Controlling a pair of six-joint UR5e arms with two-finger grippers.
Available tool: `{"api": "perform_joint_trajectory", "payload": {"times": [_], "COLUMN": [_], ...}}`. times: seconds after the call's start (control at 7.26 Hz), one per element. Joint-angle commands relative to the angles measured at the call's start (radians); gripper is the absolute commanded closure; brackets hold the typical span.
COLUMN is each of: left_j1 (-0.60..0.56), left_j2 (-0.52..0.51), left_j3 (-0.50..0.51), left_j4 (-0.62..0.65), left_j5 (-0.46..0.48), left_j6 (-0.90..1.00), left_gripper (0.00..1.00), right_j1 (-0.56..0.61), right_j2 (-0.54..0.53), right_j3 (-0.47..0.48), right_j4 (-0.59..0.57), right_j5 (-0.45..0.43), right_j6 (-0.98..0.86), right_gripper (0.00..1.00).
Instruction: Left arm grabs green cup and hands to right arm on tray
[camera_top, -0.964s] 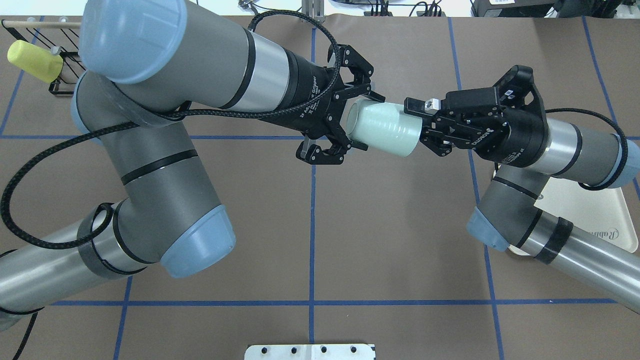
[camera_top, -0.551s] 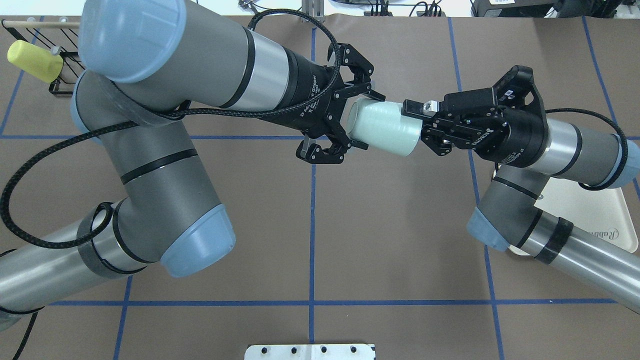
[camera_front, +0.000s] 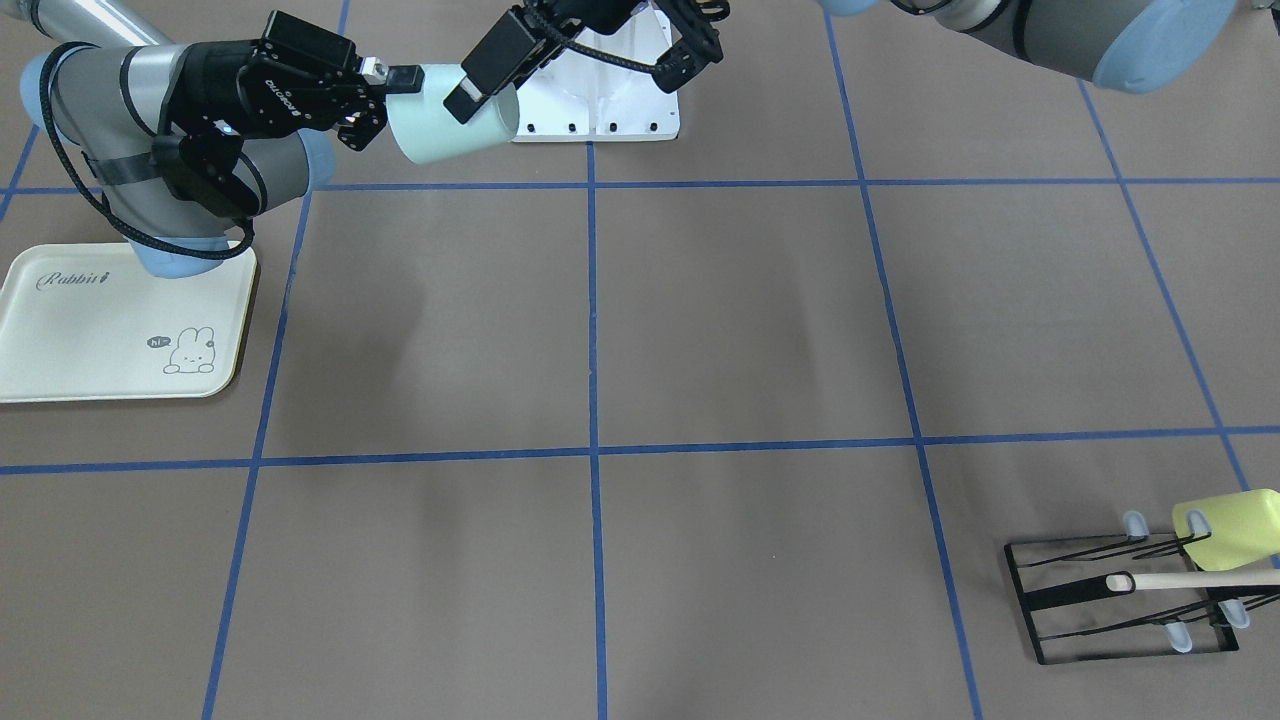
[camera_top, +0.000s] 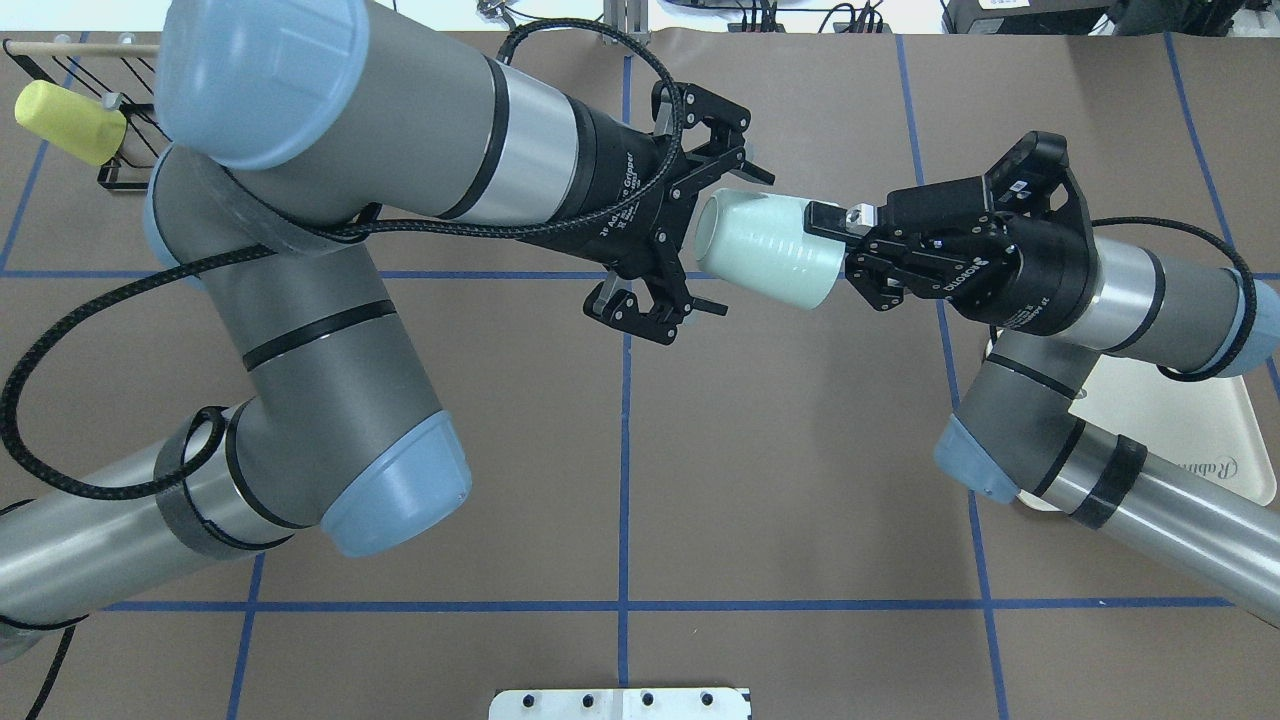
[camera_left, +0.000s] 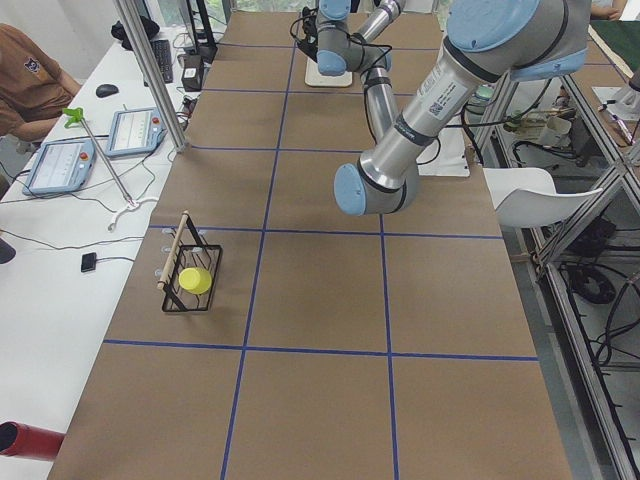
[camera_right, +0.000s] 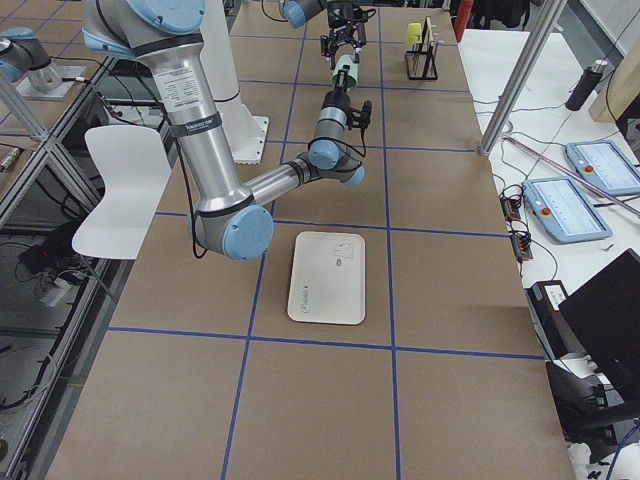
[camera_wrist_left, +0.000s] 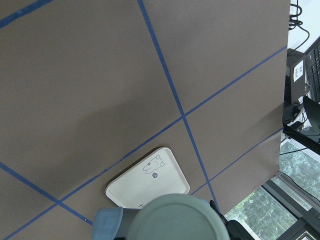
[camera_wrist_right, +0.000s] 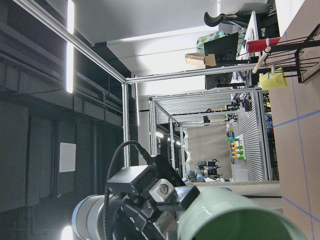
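Cup (camera_top: 770, 255) base inside spread left end effector (camera_top: 722, 238).

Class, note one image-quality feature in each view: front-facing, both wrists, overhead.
Front-facing view: soft, diffuse shadows on the table under the green cup. Left wrist view: the cup blurred along the bottom edge. Right wrist view: cup out of focus, dark left side, bright light strip. Overhead view: washed-out white beyond the table's far edge.

Robotics lab — brown table (camera_front: 750, 320) gridded in blue tape (camera_front: 590, 330), silver aluminium frame posts (camera_left: 150, 70), teach-pendant tablets (camera_left: 138, 130) on white bench (camera_left: 60, 260).
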Motion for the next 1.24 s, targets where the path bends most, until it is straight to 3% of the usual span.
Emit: {"api": "perform_joint_trajectory", "payload": {"times": [0.0,0.28,0.55,0.83,1.1], "left_j1": [0.000,-0.003,-0.006,-0.009,-0.025], "left_j2": [0.004,0.007,0.008,0.008,0.019], "left_j3": [0.002,0.001,0.001,0.001,0.002], "left_j4": [-0.009,-0.009,-0.009,-0.004,0.010], "left_j5": [0.000,0.000,0.000,0.001,0.007], "left_j6": [0.005,0.010,0.013,0.040,0.202], "left_gripper": [0.00,0.00,0.00,0.00,0.00], "right_j1": [0.001,0.021,0.129,0.215,0.327], "right_j2": [-0.004,-0.012,-0.009,-0.012,-0.003], "right_j3": [0.000,-0.020,-0.134,-0.163,-0.153], "right_j4": [0.000,-0.007,-0.039,-0.241,-0.555], "right_j5": [0.000,0.000,0.001,0.027,0.270], "right_j6": [0.000,-0.021,-0.043,-0.251,-0.543], "right_gripper": [1.00,1.00,1.00,1.00,1.00]}}
